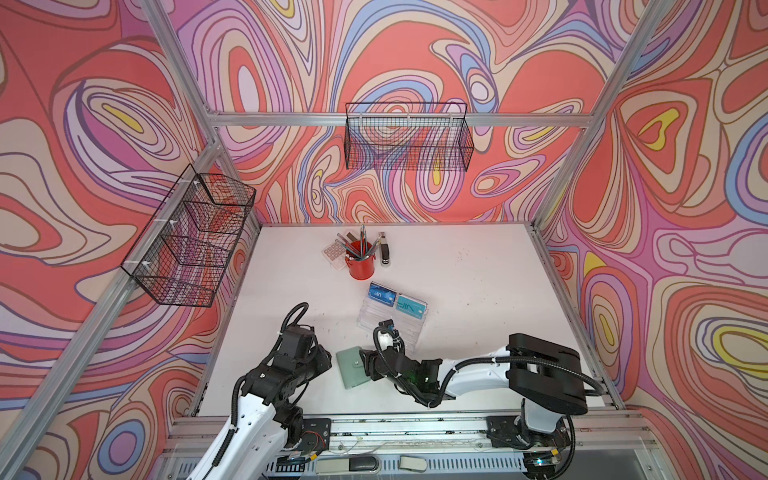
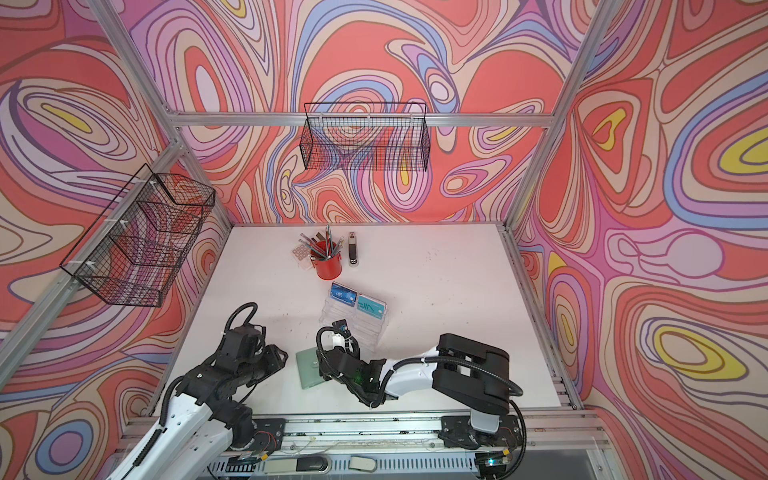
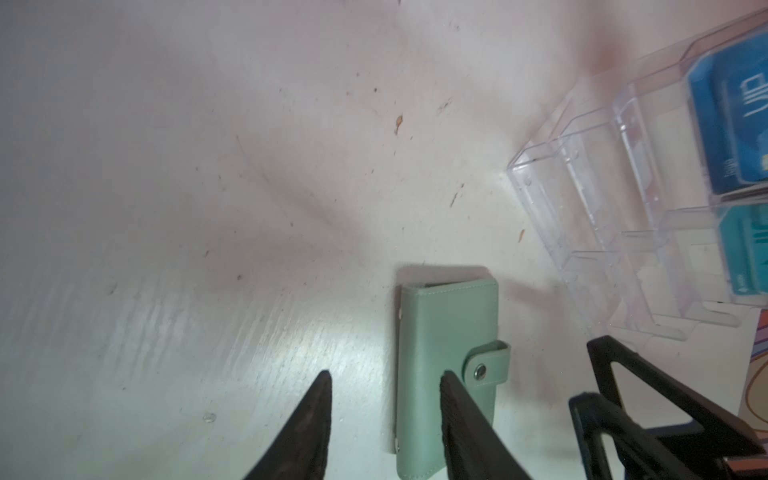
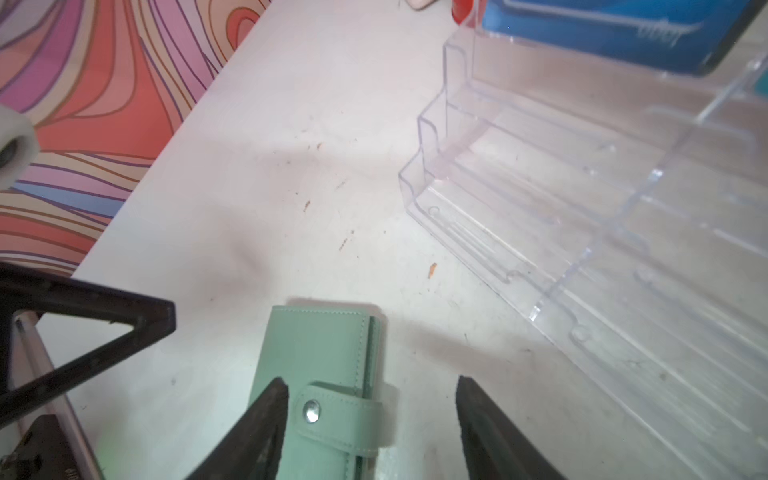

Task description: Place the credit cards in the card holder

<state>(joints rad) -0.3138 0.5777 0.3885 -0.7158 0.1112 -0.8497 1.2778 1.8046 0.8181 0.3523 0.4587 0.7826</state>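
Note:
The card holder (image 1: 348, 370) (image 2: 308, 370), a shut sage-green wallet with its snap strap fastened, lies flat near the table's front between both arms. My left gripper (image 3: 386, 386) (image 1: 327, 360) is open: one fingertip is over the cover (image 3: 440, 332), the other over bare table beside its spine edge. From the opposite side my right gripper (image 4: 372, 386) (image 1: 365, 365) is open, its jaws straddling the strap (image 4: 336, 415) and the wallet's opening edge. Two credit cards, one blue (image 1: 381, 294) (image 2: 344, 296) (image 3: 731, 124) and one teal (image 1: 410, 306) (image 2: 371, 308), stand in a clear acrylic stand (image 1: 388, 322) (image 4: 582, 208) just behind.
Further back stand a red cup of pencils (image 1: 360, 266), a stapler (image 1: 385, 249) and a small calculator (image 1: 333, 251). Black wire baskets hang on the back wall (image 1: 409, 137) and the left wall (image 1: 191, 241). An aluminium rail (image 1: 395, 428) runs along the table's front.

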